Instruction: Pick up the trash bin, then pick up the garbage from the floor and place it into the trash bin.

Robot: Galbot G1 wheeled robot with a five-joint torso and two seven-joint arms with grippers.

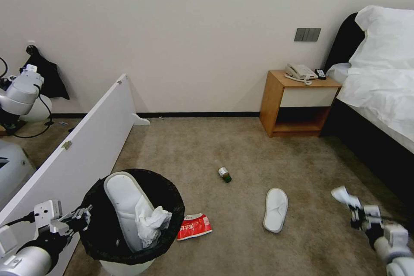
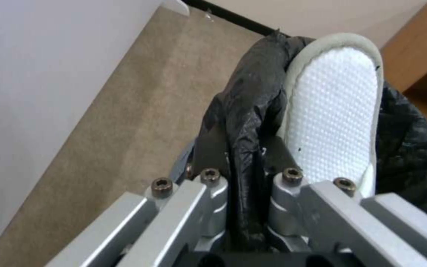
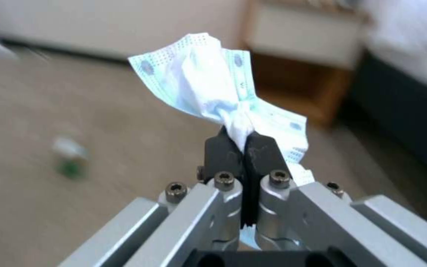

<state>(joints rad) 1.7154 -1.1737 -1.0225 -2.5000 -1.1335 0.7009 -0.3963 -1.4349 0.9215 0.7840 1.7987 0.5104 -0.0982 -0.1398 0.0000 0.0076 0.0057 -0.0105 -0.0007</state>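
Left gripper [image 1: 84, 215] clamps the trash bin [image 1: 129, 250] by its bagged rim, keeping it up off the carpet w/ mouth open. Right gripper [image 3: 243, 142] pinches a crumpled face mask [image 3: 218, 81], held off to the bin's right. One slipper [image 1: 125, 207] already inside; another slipper [image 1: 276, 209], packet [image 1: 195, 226], bottle [image 1: 224, 174] on floor.

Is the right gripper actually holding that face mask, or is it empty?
Holding. The right gripper is shut on the crumpled face mask, which sticks out beyond the closed fingertips.

Your head camera looks forward and down over the carpeted floor [image 1: 241, 146] toward the nightstand [image 1: 297, 103]. Your left wrist camera sits close against the trash bin [image 2: 243, 111] rim. Your right wrist camera faces the same nightstand [image 3: 297, 44] and floor from low down.
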